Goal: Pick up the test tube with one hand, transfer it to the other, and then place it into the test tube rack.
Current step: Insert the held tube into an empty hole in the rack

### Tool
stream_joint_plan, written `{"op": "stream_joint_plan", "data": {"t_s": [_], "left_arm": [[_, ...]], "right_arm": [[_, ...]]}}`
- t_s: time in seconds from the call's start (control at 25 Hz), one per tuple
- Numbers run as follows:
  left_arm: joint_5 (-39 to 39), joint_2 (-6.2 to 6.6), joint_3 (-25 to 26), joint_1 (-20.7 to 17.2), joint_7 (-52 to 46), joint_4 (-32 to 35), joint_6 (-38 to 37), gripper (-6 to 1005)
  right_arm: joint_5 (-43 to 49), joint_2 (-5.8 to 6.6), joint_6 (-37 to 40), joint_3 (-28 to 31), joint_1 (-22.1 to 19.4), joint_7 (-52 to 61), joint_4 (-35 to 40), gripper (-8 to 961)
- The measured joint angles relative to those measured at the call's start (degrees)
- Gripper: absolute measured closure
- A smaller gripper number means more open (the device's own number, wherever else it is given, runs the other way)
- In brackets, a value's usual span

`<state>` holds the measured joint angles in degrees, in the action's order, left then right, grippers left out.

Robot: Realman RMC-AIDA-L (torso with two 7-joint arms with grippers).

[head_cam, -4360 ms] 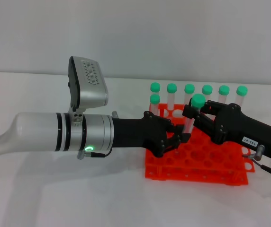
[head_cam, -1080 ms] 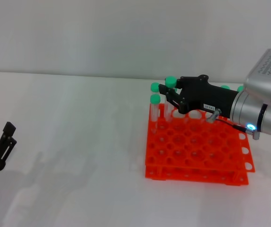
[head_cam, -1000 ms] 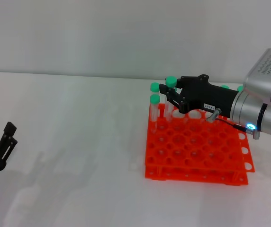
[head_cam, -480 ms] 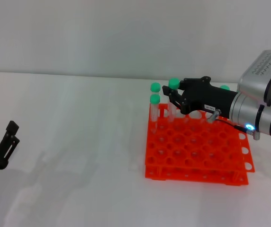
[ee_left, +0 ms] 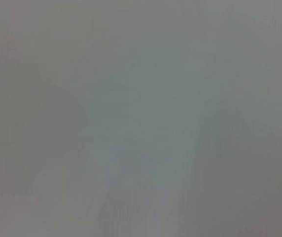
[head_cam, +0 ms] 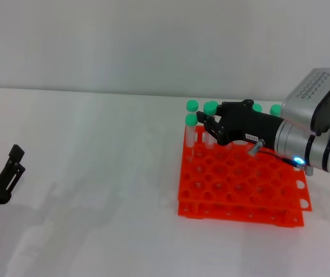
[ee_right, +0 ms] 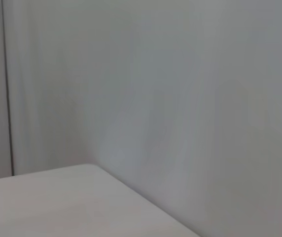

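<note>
The right gripper (head_cam: 209,126) is clamped on the test tube (head_cam: 211,118) just under its green cap, at the far-left corner of the test tube rack (head_cam: 240,184). Against the frame a second ago, the gripper has sunk and shifted slightly left: the cap that stood clear above the neighbouring caps now sits level with them, and the tube body has gone down into a far-row hole. Whether its tip has reached the lower tier cannot be told. In the frame from over four seconds back both grippers met over the rack; now only the right one is there.

The right arm (head_cam: 312,147) reaches in from the right edge, roughly level and angled toward the far left, its blue light (head_cam: 298,160) lit on the near side of the silver wrist.

The left gripper (head_cam: 3,180) sits at the near left edge of the white table (head_cam: 96,173), well apart from the rack, fingers spread apart and holding nothing. It has moved only slightly over the last second.

Other green-capped tubes (head_cam: 191,119) stand in the rack's far rows, two at the left corner just beside the held tube, and more caps show behind the gripper to the right.

Only the head view shows any of this. The left wrist view is a featureless grey field. The right wrist view shows a pale wall (ee_right: 180,98) and a corner of white surface (ee_right: 57,202), with no fingers, tube or rack.
</note>
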<state>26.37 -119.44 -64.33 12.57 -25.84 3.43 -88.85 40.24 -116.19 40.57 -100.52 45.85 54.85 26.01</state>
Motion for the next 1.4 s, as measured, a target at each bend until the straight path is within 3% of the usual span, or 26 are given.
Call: {"op": "stream_joint_plan", "data": {"t_s": [1.4], "left_arm": [[0.27,-0.27,-0.76,0.0,-0.32,-0.1,-0.01,222]], "right_arm": [[-12.79,0.0,-4.67,-12.2,0.32,-6.41,-0.44,752]]}}
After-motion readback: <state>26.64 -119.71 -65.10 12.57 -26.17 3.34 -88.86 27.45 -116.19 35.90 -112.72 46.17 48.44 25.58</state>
